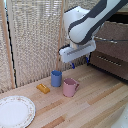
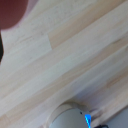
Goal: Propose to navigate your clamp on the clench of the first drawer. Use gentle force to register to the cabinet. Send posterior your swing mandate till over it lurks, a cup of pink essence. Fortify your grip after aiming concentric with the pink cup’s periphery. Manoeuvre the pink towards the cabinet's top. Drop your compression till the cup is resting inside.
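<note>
In the exterior view my clamp (image 1: 80,63) hangs open above the wooden table, its two dark-blue fingers (image 1: 73,65) apart with nothing between them. The pink cup (image 1: 69,88) stands upright on the table below it and slightly toward the view's left, handle toward the right. The cabinet (image 1: 117,52) stands at the right, partly behind the arm. Its upper visible drawer (image 1: 119,33) is partly open, with the silver clench (image 1: 112,41) across it. In the wrist view I see blurred table boards and a pink blur (image 2: 10,12) at one corner; one of my fingers shows at the bottom edge.
A blue cup (image 1: 56,78) stands just behind the pink one. A small yellow block (image 1: 43,88) lies beside them, and a patterned plate (image 1: 15,111) sits at the near left. A lower drawer handle (image 1: 106,61) is close to the clamp. A reed screen backs the table.
</note>
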